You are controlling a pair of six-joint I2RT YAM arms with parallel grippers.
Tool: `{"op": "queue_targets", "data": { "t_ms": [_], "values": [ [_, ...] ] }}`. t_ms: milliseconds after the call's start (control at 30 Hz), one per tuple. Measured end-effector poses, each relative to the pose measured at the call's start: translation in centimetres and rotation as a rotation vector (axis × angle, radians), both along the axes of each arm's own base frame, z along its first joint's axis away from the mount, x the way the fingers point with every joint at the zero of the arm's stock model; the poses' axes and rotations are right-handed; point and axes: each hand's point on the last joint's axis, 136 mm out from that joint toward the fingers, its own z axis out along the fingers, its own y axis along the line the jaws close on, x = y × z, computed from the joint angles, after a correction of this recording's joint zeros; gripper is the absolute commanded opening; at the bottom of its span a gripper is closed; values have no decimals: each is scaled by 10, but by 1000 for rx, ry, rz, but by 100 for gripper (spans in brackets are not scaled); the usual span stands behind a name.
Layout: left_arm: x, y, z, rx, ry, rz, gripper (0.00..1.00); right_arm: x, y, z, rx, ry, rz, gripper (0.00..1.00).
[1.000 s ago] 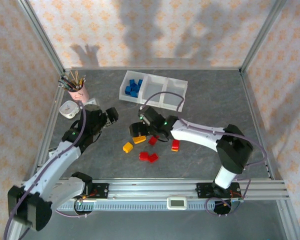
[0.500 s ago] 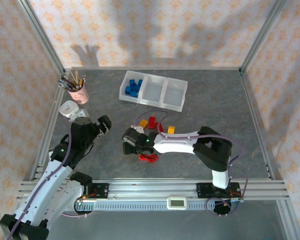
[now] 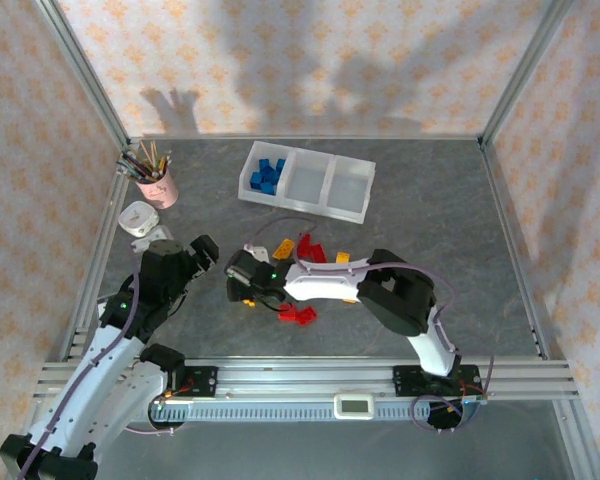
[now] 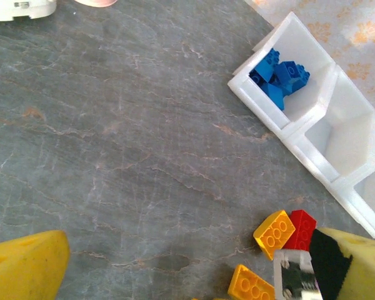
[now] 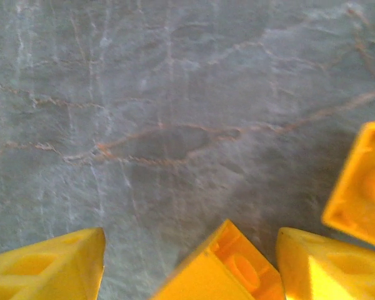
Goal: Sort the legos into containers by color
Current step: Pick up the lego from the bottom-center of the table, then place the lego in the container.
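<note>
The containers are one white tray of three joined bins (image 3: 330,198) at the back; its left bin holds several blue legos (image 3: 267,175) (image 4: 278,75). Red legos (image 3: 298,315) and yellow legos (image 3: 285,245) lie loose mid-table. My right gripper (image 3: 238,281) (image 5: 187,269) reaches left, low over the table. Its jaws are open around a tilted yellow lego (image 5: 222,272), which lies close to the right finger (image 5: 331,265) with a clear gap to the left one. My left gripper (image 3: 202,252) (image 4: 194,269) hangs wide open and empty, high over bare table to the left of the yellow (image 4: 275,233) and red (image 4: 302,229) legos.
A pink cup of pencils (image 3: 157,185) and a small white device (image 3: 135,217) stand at the back left. A metal frame rail (image 3: 310,378) runs along the near edge. Another yellow lego (image 5: 362,187) lies just right of the right gripper. Patterned walls enclose the table.
My right arm swung left and lowered over a yellow lego while its jaws narrowed. The left gripper drew back toward the near left and opened fully.
</note>
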Motion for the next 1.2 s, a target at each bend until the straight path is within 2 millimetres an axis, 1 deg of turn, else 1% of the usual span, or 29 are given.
{"op": "queue_targets", "data": {
  "t_ms": [100, 300, 400, 567, 700, 733, 867, 933, 967, 1000, 1067, 1100, 1133, 1200],
  "values": [
    [-3, 3, -1, 3, 6, 14, 99, 4, 4, -2, -19, -15, -7, 71],
    [-8, 4, 0, -13, 4, 25, 99, 0, -12, -8, -120, -55, -22, 62],
    [-9, 4, -1, -18, 7, 28, 99, -3, -17, -10, -151, -65, -22, 57],
    [-10, 5, -1, -18, 10, 28, 99, -5, -23, -12, -187, -75, -21, 40],
    [-11, 4, -1, -20, 9, 26, 99, -4, -24, -11, -196, -81, -17, 30],
    [-11, 4, -1, -21, 9, 26, 99, -4, -24, -11, -198, -84, -12, 28],
    [-11, 2, 0, -32, 6, 18, 99, -4, -25, -8, -206, -94, 7, 28],
    [-11, 0, 1, -40, 6, 7, 99, -4, -26, 0, -207, -107, 18, 28],
    [-11, -1, 3, -45, 4, 2, 99, -3, -27, 8, -202, -120, 23, 29],
    [-10, -2, 5, -49, 0, -4, 99, -1, -27, 17, -194, -134, 25, 29],
    [-8, -6, 13, -57, -13, -19, 99, 8, -28, 41, -163, -167, 21, 28],
    [-6, -7, 17, -62, -24, -24, 99, 14, -29, 52, -148, -182, 14, 29],
    [-4, -8, 22, -64, -36, -30, 99, 25, -33, 66, -130, -204, -2, 29],
    [1, -12, 28, -68, -55, -46, 99, 50, -43, 90, -109, -250, -47, 29]
  ]
}}
